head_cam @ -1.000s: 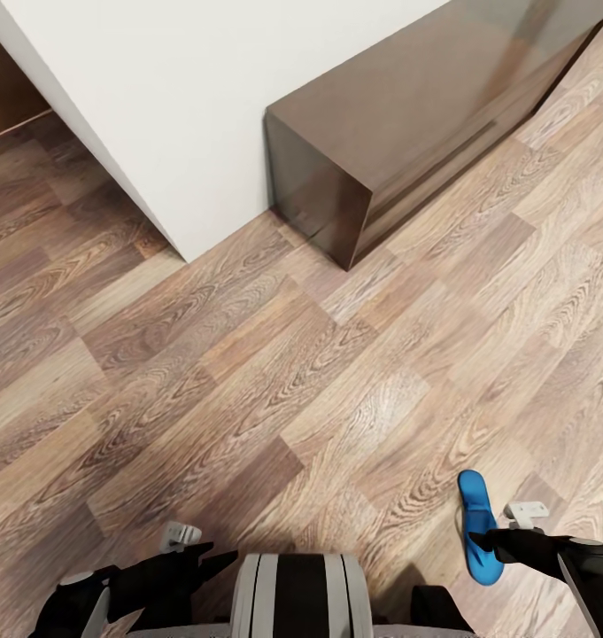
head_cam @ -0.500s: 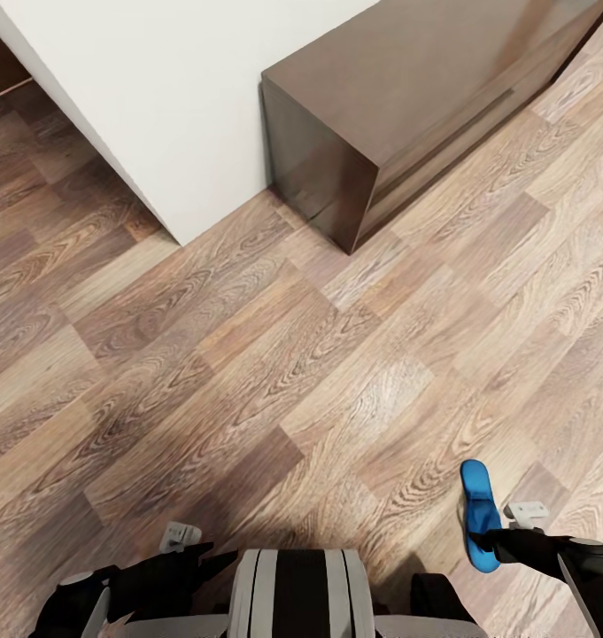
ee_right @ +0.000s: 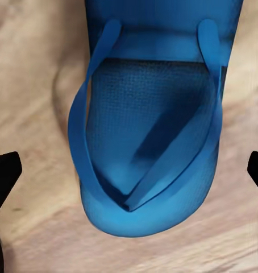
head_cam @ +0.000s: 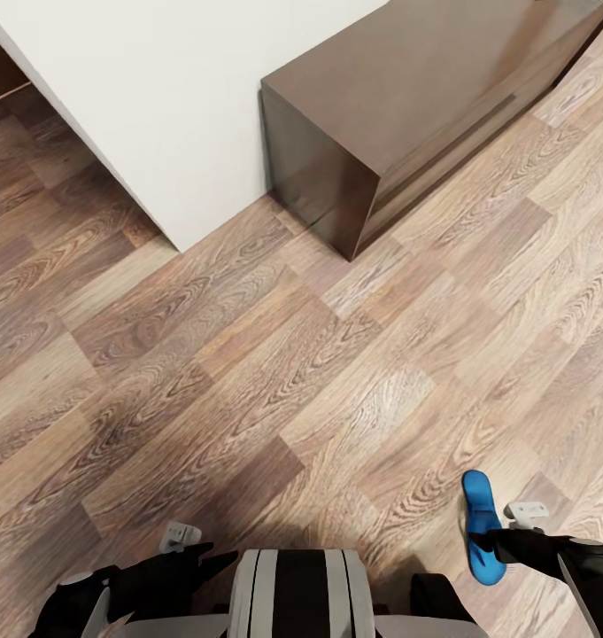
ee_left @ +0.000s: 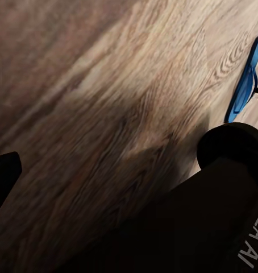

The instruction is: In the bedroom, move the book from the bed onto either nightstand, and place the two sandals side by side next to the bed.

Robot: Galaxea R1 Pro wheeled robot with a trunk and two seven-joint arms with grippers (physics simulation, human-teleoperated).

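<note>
Bright blue flat sandal point(ee_right: 152, 119) lies directly under right hand point(ee_right: 129, 170), fingers apart, long axis running away; left hand point(head_cam: 190, 554) state unclear.

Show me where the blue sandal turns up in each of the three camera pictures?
Head view: blue sandal at lower right, by the right tool.
Left wrist view: thin blue strip at the right edge.
Right wrist view: close up, centre.
Shared landmark: the wood-plank floor.

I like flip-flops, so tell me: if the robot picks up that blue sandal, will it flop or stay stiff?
Probably a bit floppy: the blue sandal looks flat and thin-soled, with slim straps. It's likely light. It shouldn't roll, lying flat on the wood floor.
</note>
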